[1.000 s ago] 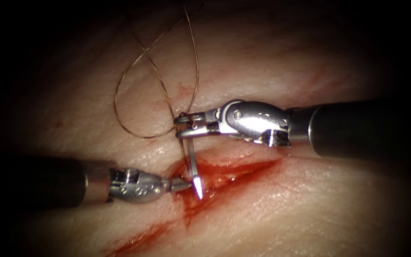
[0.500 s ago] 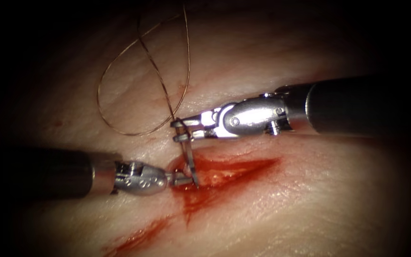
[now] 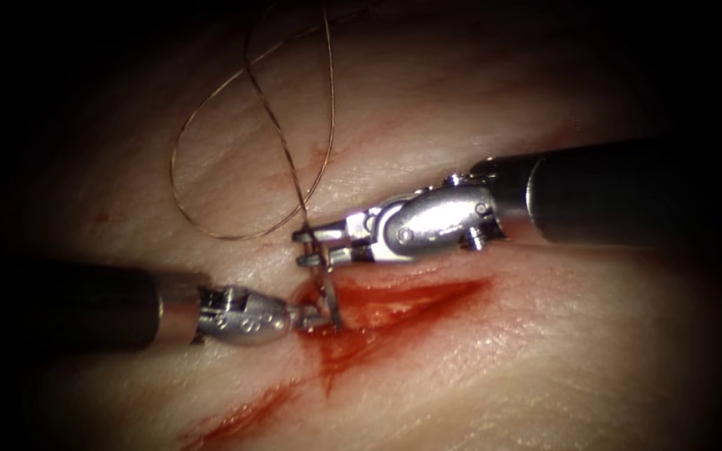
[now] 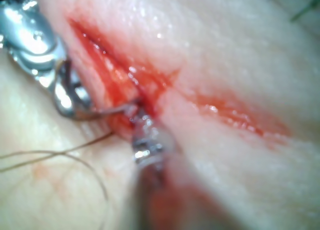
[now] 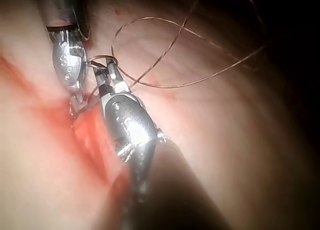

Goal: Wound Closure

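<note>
Here the right tool has its jaws parted around the needle near the swaged end, where the thread joins it. The needle is a thin, bright steel curve; it runs down from those jaws, and its tip is out of sight at the left end of the cut, where the wet red fluid hides whether it sits in the tissue. Just beside that spot is the left tool, its jaws together at the cut's edge; what they hold cannot be told. Both tools have polished, rounded metal wrists on dark matte shafts.

In the right wrist view the right tool's jaws stand open about the needle, which reaches across to the left tool. Above the right tool the thread is fine and brownish, crossing itself in one wide loop over pale, glossy, faintly ridged tissue. The cut is a narrow, dark red spindle, and the fluid trails away from it in a thin streak.
</note>
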